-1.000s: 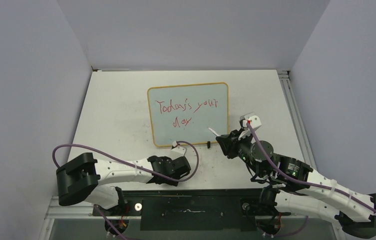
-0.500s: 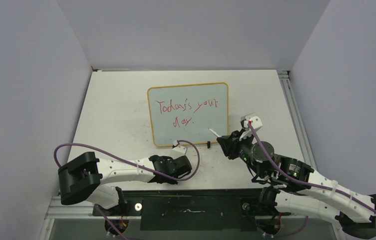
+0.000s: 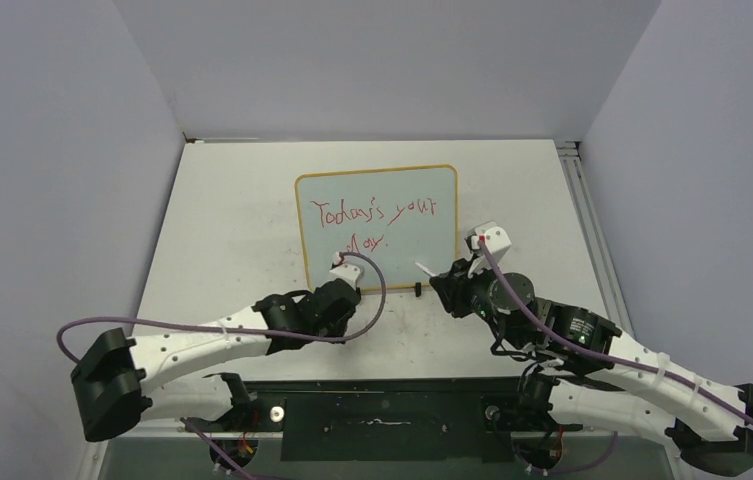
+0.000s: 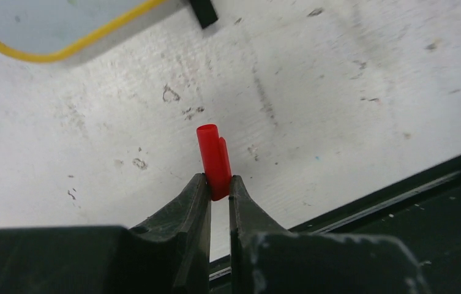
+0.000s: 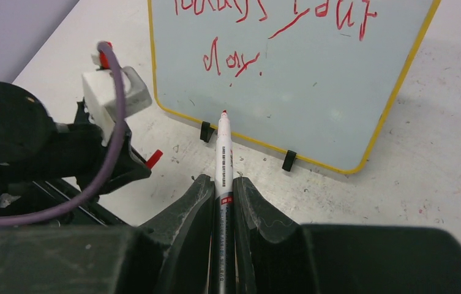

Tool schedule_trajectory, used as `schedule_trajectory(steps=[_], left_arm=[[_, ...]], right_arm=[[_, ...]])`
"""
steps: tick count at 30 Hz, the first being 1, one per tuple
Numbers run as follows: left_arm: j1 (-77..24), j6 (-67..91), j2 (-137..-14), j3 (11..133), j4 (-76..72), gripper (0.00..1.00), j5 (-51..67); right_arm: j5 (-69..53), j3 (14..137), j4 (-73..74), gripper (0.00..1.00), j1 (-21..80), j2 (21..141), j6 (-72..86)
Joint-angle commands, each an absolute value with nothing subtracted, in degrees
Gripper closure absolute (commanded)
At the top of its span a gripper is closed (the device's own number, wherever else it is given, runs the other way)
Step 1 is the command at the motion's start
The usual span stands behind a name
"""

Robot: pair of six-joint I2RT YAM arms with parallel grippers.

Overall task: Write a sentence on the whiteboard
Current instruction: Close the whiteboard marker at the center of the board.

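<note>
- Top view: L gripper (image 4: pixel 218 180) fingers hidden under its wrist; sentence (image 3: pixel 374 212) 2nd line hard to read.
- L arm reached fwd vs 1 s ago; jaws now pinched on red cap (image 4: pixel 213 153).
- R gripper (image 5: pixel 222 180) clamps marker (image 5: pixel 223 144), tip by whiteboard (image 3: pixel 402 258), which stands upright mid-table, btwn clip feet (image 5: pixel 206 131).

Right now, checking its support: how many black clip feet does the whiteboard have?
2, on the whiteboard's bottom edge: one foot left of the marker, the other foot right of it. None seems hidden.
</note>
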State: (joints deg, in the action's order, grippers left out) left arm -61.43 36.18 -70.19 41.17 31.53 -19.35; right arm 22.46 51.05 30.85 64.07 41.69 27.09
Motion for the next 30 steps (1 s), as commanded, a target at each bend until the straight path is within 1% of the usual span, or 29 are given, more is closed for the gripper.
schedule_trajectory(steps=[1,4,7,10,13,16,21,30], left_arm=[[-58.61,24.30,-61.05,45.21,27.77,1.00,-14.22],[-52.14,20.10,-57.44,45.72,29.38,1.00,-11.91],[-44.46,14.81,-55.45,46.21,28.89,1.00,-3.88],[-42.40,7.49,-52.35,45.73,25.86,1.00,3.29],[-42.35,1.88,-50.15,44.19,24.15,1.00,8.89],[-42.45,0.27,-48.64,42.98,22.49,1.00,15.97],[-43.64,0.26,-48.61,42.11,21.01,1.00,24.84],[-51.33,-1.58,-52.47,42.34,21.97,1.00,25.13]], right_arm=[[15.02,55.25,31.16,0.95,59.80,45.07,24.61],[4.28,55.63,29.91,0.95,51.31,46.98,22.81],[-9.93,56.12,28.22,0.95,42.32,48.84,21.01],[-25.12,56.95,26.79,0.95,34.42,51.21,19.87],[-33.81,57.08,25.84,0.95,29.94,51.85,18.67],[-36.64,56.44,26.54,0.95,27.72,52.88,17.91],[-48.17,54.64,25.03,0.95,27.57,55.30,19.31],[-59.25,51.94,26.49,0.95,27.61,57.64,17.20]])
